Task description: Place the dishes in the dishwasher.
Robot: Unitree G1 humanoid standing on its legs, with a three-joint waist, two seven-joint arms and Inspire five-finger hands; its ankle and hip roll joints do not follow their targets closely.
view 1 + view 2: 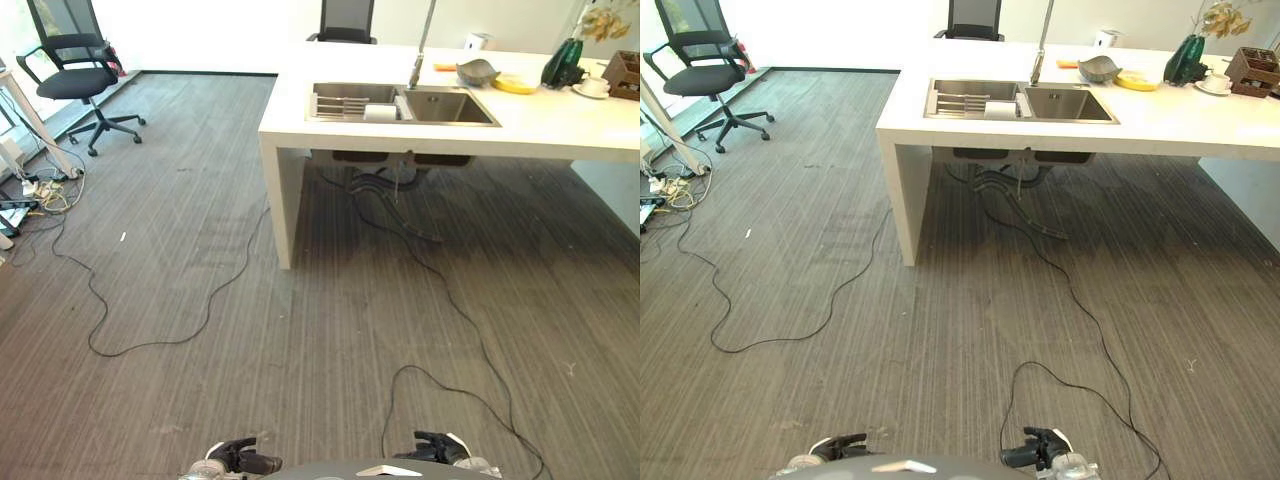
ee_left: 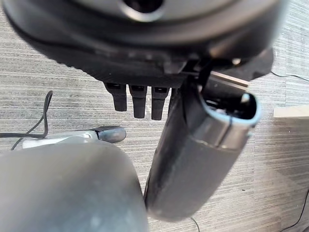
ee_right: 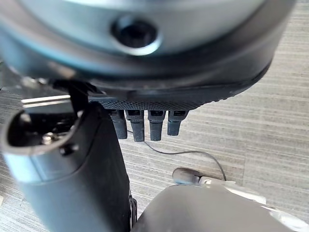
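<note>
No readable print anywhere, grey bowl (image 1: 477, 71) sitting w/ yellow plate (image 1: 515, 84) behind sink (image 1: 405, 103), both hands (image 1: 243, 459) (image 1: 440, 448) hanging loose, empty.

**Left robot hand empty over grey carpet**

The left robot hand (image 2: 145, 63) hangs well above the floor, its dark bulk spreading wide with a textured black palm. A short row of fingers (image 2: 139, 101) points straight out from the palm, relaxed and holding nothing. Beside them the thumb (image 2: 198, 154) stands out as a thick dark shaft with a pale-rimmed cap. Past the fingertips lies grey striped carpet (image 2: 63, 82). A thin black cord (image 2: 41, 116) curves across the carpet off to the fingers' side. Out beyond the thumb, well apart from the robot hand, a pale corner of the desk (image 2: 292, 112) shows.
</note>
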